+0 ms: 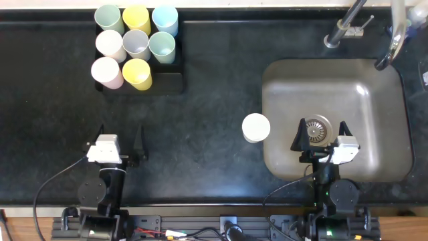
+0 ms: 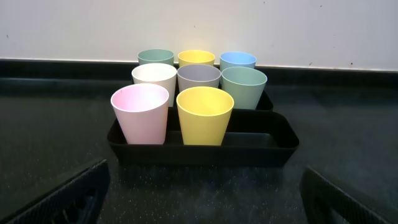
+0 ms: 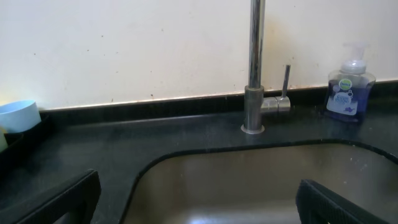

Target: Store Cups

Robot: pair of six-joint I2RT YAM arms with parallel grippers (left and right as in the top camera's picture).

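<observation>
Lone white plastic cup stands on the dark speckled bench, at the left rim of the steel sink. Eight pastel cups stand in the black plastic tray. Left jaws wide, facing the tray. Right jaws wide, over the sink.

Steel sink, faucet, soap bottle

Wide free counter before the tray
Eight cups fill the tray except its corner nearest the sink; one white cup stands well apart, on that same side.
</observation>
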